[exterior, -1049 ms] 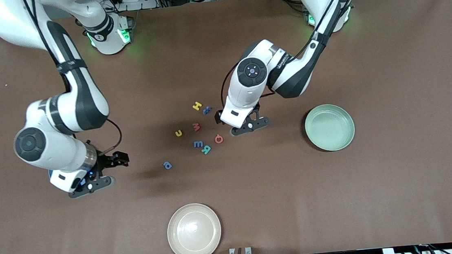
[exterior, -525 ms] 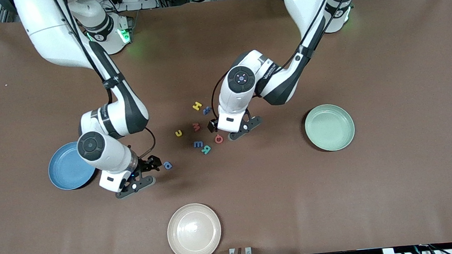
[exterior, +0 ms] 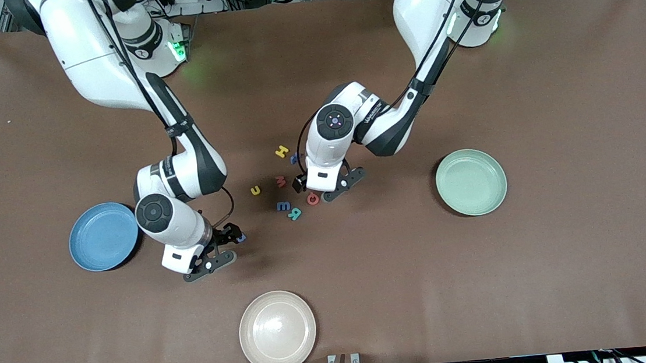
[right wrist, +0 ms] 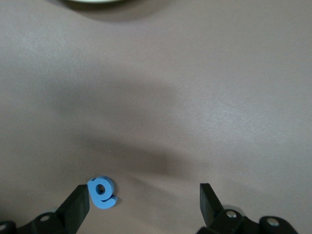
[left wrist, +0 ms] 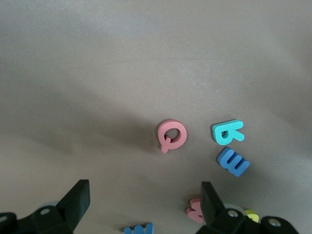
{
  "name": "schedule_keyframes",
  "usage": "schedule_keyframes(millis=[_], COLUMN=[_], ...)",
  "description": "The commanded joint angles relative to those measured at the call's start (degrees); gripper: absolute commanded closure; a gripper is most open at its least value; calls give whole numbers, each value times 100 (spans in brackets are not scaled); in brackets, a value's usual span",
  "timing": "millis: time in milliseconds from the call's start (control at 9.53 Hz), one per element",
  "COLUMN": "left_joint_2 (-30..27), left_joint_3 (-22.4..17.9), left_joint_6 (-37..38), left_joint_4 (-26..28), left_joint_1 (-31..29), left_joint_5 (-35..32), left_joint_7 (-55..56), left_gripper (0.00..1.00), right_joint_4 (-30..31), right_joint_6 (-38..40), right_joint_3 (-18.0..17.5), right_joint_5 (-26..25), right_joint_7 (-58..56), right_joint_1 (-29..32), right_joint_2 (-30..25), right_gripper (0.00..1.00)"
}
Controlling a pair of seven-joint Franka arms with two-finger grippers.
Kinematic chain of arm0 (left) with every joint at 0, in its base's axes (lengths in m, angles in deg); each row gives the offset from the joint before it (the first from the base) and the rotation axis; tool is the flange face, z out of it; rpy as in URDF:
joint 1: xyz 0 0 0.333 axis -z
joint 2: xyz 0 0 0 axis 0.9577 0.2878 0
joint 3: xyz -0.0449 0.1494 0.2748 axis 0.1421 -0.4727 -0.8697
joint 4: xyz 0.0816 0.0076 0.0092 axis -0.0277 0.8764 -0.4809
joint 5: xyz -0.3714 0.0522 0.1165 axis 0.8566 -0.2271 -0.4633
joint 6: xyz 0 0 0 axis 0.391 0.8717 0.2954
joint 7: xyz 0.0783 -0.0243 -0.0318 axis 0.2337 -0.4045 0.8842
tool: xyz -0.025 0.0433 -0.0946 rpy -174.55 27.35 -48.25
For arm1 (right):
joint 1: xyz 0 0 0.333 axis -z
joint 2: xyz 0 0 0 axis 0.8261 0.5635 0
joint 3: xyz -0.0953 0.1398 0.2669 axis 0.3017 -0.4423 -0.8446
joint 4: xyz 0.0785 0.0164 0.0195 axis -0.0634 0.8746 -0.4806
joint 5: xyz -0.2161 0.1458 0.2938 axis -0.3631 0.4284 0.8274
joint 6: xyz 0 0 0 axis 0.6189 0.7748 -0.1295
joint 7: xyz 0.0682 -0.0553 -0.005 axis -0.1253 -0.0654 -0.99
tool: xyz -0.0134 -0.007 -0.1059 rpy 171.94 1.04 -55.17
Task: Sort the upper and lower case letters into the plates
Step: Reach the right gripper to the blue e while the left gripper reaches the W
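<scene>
the brown table (exterior: pixel 571 277) carries everything, and the loose cluster of letters (exterior: pixel 285 187) near its middle serves as the landmark. the sky blue plate (exterior: pixel 102 236) lies well apart from the cluster toward the right arm's end, the mint green plate (exterior: pixel 471 182) well apart toward the left arm's end, so each arm probably has one bin on its own side. a cream plate (exterior: pixel 277 330) sits nearer the front camera than the cluster and seems to play no part. all three plates look empty, so sorting is likely just starting.

the right gripper (exterior: pixel 224 245) hangs low at the cluster's edge nearest the blue plate, fingers spread wide and holding nothing. the lone blue letter (right wrist: pixel 102 191), an "a" by its shape, lies flat just beside one fingertip (right wrist: pixel 77 207), not centred in the gap; a small sideways shift would be needed before closing.

the left gripper (exterior: pixel 323 188) hovers over the cluster's side toward the green plate, fingers also wide and empty. the pink q-shaped letter (left wrist: pixel 171 135) lies flat ahead of the fingertips, roughly in line with the gap. a teal letter (left wrist: pixel 227 131) and a blue one (left wrist: pixel 233 161) lie close beside it, which could crowd the pinch.
</scene>
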Motion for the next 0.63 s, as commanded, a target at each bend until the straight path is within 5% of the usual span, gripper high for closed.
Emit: schedule_keyframes(millis=[0,525], left_joint_2=[22,321], left_joint_3=[-79,-88], left_joint_6=[-6,-33], left_joint_4=[-143,-117], left_joint_1=[290,598], left_joint_5=[-103,-69], left_joint_7=[-116,1591], left_gripper=[0,0], right_joint_4=[-101,31], right_joint_6=[-115,-72], right_joint_3=[39,39], right_joint_5=[-26,-27], right_joint_7=[-90,-64], right_joint_1=[-87,-192], right_joint_2=[155,200], right_gripper=[0,0])
